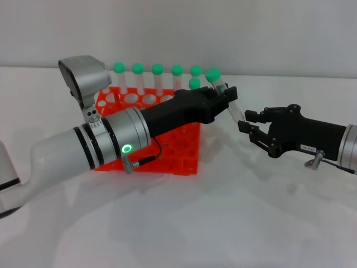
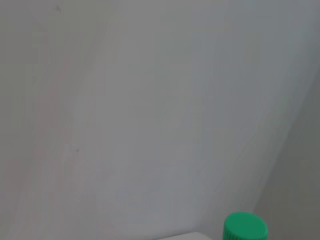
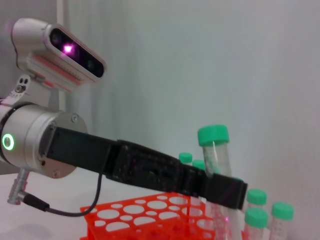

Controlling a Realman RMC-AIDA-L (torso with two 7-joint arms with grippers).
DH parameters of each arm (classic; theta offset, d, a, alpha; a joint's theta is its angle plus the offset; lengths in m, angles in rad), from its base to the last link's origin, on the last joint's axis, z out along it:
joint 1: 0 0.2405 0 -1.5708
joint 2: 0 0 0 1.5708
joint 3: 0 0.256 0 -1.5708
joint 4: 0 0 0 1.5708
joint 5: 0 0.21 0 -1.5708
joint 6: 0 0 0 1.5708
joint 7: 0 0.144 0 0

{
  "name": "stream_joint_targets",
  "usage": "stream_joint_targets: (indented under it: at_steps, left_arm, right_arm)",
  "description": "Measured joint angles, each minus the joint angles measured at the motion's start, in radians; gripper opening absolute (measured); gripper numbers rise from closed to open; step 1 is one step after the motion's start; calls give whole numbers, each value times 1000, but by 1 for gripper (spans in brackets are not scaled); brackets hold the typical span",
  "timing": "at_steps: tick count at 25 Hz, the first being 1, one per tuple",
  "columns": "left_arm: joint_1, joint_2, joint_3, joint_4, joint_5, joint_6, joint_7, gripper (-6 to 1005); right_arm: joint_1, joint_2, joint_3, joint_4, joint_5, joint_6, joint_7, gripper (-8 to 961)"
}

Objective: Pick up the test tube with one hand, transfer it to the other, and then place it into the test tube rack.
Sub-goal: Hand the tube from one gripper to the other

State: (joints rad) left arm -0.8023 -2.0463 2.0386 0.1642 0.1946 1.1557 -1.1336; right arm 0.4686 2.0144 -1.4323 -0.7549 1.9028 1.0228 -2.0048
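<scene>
The test tube [image 1: 222, 89], clear with a green cap, hangs tilted in the air just right of the orange-red test tube rack [image 1: 178, 151]. My left gripper [image 1: 227, 96], on the arm with the green light, is shut on the tube's upper part. In the right wrist view the same tube [image 3: 216, 155] stands up out of the left gripper [image 3: 225, 191]. The left wrist view shows only the tube's green cap [image 2: 245, 229]. My right gripper [image 1: 247, 123] is just starting to open, with its fingers still around the tube's lower end.
Several other green-capped tubes [image 1: 157, 75] stand in the rack's back row, close behind the held tube. More of them [image 3: 257, 220] show in the right wrist view. The left arm [image 1: 106, 142] lies across the rack. White tabletop [image 1: 234, 212] lies in front.
</scene>
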Motion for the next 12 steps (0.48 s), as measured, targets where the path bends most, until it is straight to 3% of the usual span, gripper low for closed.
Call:
stream_joint_targets:
  at_steps: [4, 9, 12]
  left_arm:
    - [0, 0, 0, 0, 1, 1, 5, 208]
    - [0, 2, 0, 3, 0, 2, 38, 209]
    - [25, 16, 0, 47, 4, 21, 150, 209]
  right_arm:
    - [-1, -1, 31, 33, 3, -9, 8, 226]
    - [-8, -3, 95, 64, -2, -12, 20, 396]
    - [-30, -7, 145, 78, -2, -8, 19, 497]
